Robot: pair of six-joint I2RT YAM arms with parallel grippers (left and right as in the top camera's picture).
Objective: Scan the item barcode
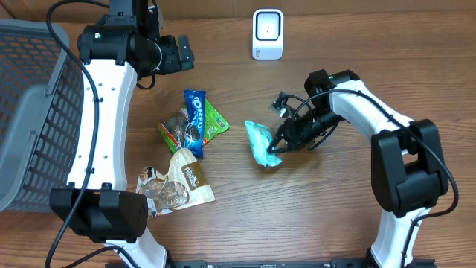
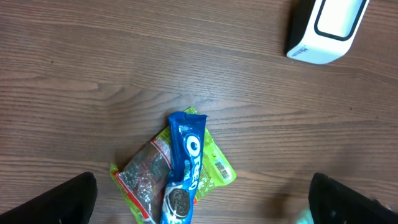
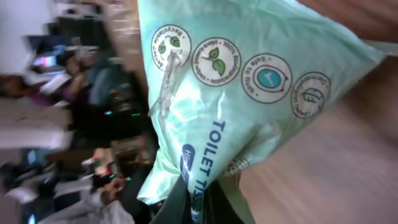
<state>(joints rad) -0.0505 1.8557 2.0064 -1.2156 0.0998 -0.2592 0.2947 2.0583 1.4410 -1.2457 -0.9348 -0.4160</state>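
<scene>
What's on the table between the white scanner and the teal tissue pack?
Nothing: in the overhead view, only bare wooden table lies between the scanner and the tissue pack.

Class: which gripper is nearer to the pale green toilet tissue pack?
Right. The right gripper is shut on the toilet tissue pack at its edge; the left gripper hangs open well away, beyond the Oreo pack.

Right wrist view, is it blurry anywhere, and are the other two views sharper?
Right wrist: toilet tissue pack readable, room behind it at left smeared and out of focus. Left wrist: sharp wood grain and Oreo pack, white scanner cropped by the top edge. Overhead: evenly lit, soft shadows.
</scene>
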